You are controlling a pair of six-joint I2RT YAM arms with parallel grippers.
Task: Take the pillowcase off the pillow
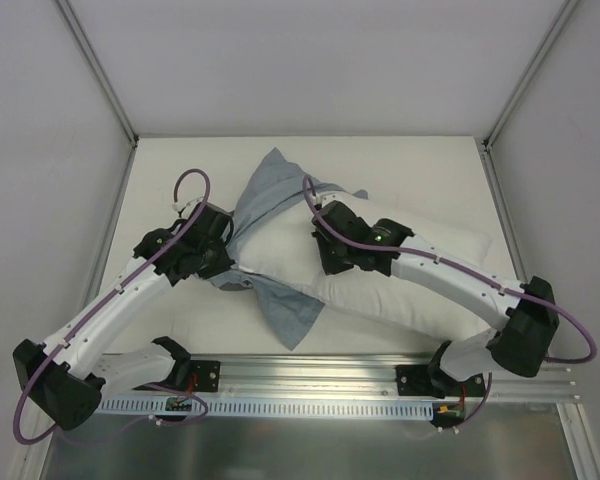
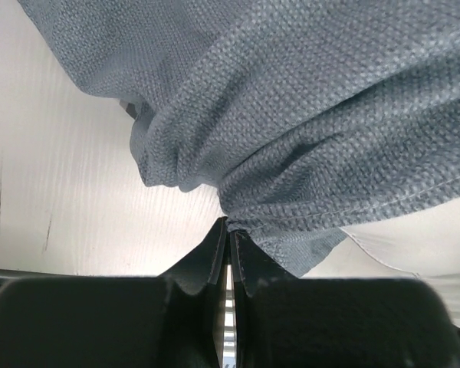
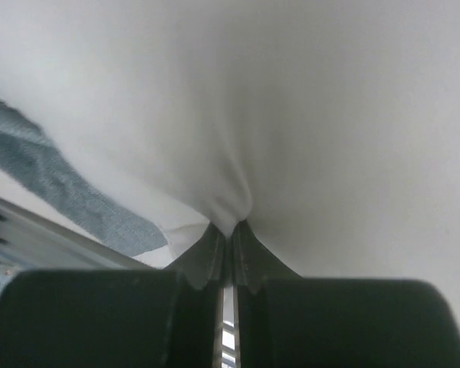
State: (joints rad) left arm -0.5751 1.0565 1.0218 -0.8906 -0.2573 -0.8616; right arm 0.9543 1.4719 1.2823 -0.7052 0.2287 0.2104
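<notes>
I am looking at the pillow point(image 1: 365, 298) lying across the middle of the table point(image 1: 170, 165), its long axis running roughly from 9 o'clock to 3 o'clock in the top view. The pillowcase point(image 1: 270, 185) is bunching around the 9 o'clock end only. One grey flap is pointing toward 12 o'clock, another is trailing toward 6 o'clock, and most of the white body is lying bare. Whether the pillow's end corner is inside the cloth or only resting on it, I cannot tell.

I am holding both pieces. The left gripper point(image 2: 228, 226) is pinching a gathered fold of the grey cloth at the case's 9 o'clock edge, jaws pressed together on it. The right gripper point(image 3: 230, 228) is clamping a tuck of the white pillow fabric, fingers tight on it, just on the 3 o'clock side of the grey bunch. So the two grips are sitting near each other along the same axis, left arm on the case and right arm on the pillow.

That is what I am judging the next move by. The case is lying toward 9 o'clock from the pillow, so I am planning to draw the left out toward 9 o'clock while the right anchors the pillow or eases it toward 3 o'clock. I am expecting a pull off that axis to twist the cloth round the corner.
</notes>
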